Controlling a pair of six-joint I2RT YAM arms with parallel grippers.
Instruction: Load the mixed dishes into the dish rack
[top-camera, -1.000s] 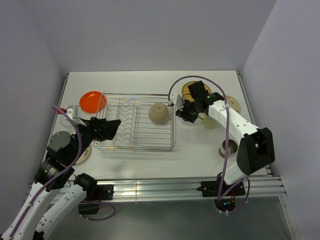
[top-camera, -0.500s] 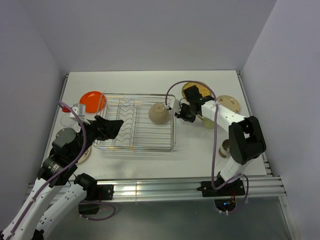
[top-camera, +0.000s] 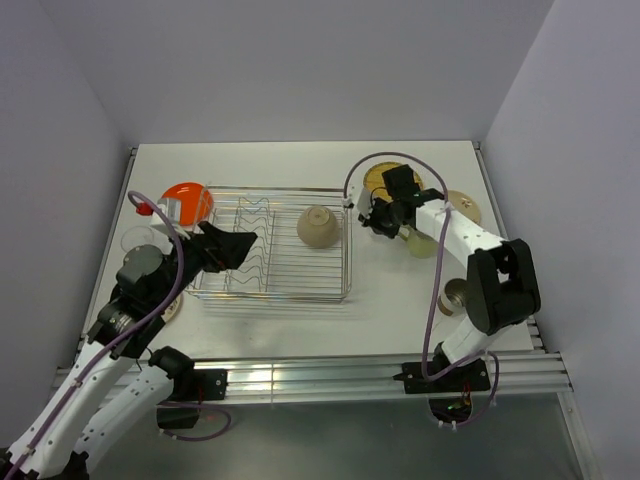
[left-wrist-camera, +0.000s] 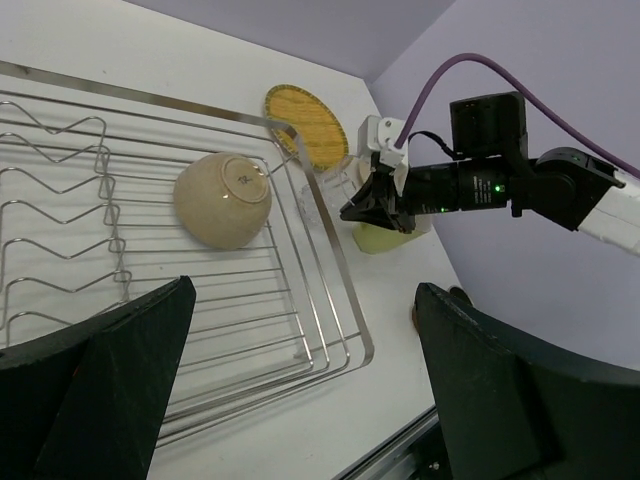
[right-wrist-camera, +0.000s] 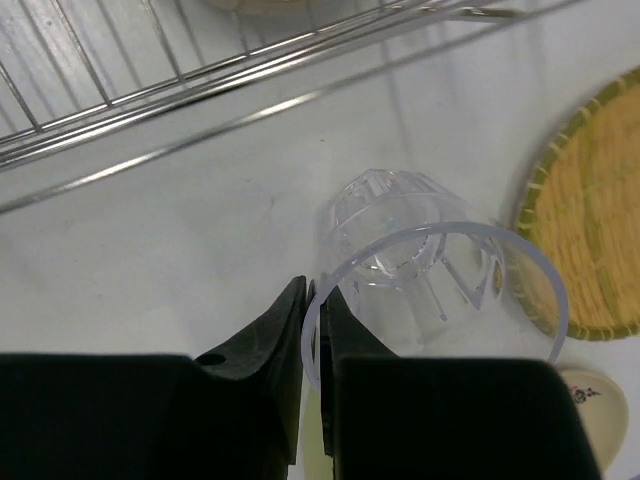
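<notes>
My right gripper (right-wrist-camera: 315, 290) is shut on the rim of the clear plastic cup (right-wrist-camera: 430, 270), one finger inside and one outside. The cup stands on the table just right of the dish rack (top-camera: 347, 255), beside the pale green mug (top-camera: 420, 243). A beige bowl (top-camera: 318, 226) lies in the rack's right end. My left gripper (top-camera: 235, 245) hangs open over the rack's left end with nothing between its fingers (left-wrist-camera: 120, 380). The yellow woven plate (top-camera: 385, 180) lies behind the right gripper (top-camera: 372, 218).
An orange plate (top-camera: 183, 200) lies at the rack's back left corner. A tan plate (top-camera: 462, 207) sits at the far right, and a brown cup (top-camera: 457, 295) stands near the right arm's base. Another tan plate (top-camera: 170, 308) peeks out under the left arm.
My right gripper has closed onto the clear cup's rim. The left arm has shifted slightly rightward, its open gripper now further over the rack.
</notes>
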